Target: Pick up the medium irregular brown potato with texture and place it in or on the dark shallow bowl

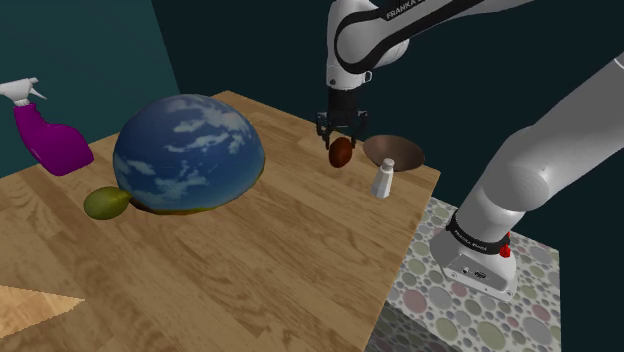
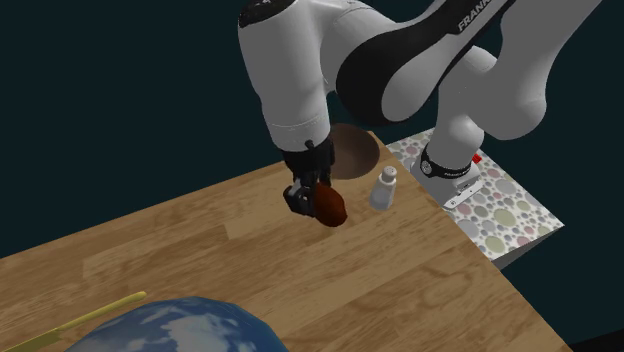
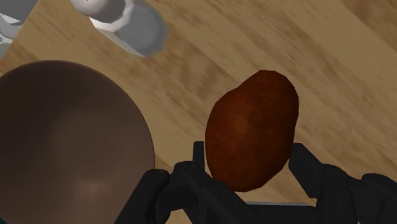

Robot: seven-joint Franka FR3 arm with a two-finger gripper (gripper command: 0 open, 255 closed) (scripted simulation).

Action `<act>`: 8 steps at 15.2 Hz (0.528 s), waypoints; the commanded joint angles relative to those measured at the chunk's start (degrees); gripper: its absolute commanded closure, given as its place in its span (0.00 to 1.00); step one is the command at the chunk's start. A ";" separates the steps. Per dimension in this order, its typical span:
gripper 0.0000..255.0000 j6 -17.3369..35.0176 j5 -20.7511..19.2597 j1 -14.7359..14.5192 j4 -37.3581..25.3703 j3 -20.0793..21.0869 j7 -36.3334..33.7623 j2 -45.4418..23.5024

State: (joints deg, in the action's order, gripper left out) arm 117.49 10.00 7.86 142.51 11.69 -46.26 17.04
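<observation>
A reddish-brown potato (image 1: 341, 152) hangs above the wooden table (image 1: 250, 260), clasped between the black fingers of my gripper (image 1: 341, 141). In the second exterior view the potato (image 2: 330, 207) sticks out below the gripper (image 2: 312, 199), off the tabletop. The dark shallow bowl (image 1: 394, 152) sits at the table's far corner, just to the shoulder view's right of the potato. From the wrist, the potato (image 3: 252, 130) fills the space between the fingers of the gripper (image 3: 245, 167), and the brown bowl (image 3: 70, 140) lies beside it on the table.
A small white shaker bottle (image 1: 383, 179) stands just in front of the bowl. A large blue globe-like dome (image 1: 188, 152), a green fruit (image 1: 107, 202) and a purple spray bottle (image 1: 48, 135) occupy the shoulder view's left. The stand (image 1: 480, 310) is at lower right.
</observation>
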 commanded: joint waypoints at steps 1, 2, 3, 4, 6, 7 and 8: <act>1.00 -1.85 0.03 -0.04 -0.72 -0.10 -0.12 1.12; 1.00 -2.70 0.00 -0.03 -1.19 -0.17 -0.17 1.50; 1.00 -3.55 -0.03 -0.02 -1.67 -0.23 -0.21 1.86; 1.00 -4.39 -0.06 -0.01 -2.17 -0.30 -0.26 2.21; 1.00 -6.06 -0.12 0.01 -3.19 -0.43 -0.36 2.87; 1.00 -6.89 -0.16 0.02 -3.72 -0.49 -0.41 3.17; 1.00 -7.72 -0.19 0.03 -4.26 -0.55 -0.46 3.46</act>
State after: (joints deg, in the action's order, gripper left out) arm 110.53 9.78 7.94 138.71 11.11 -46.55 20.23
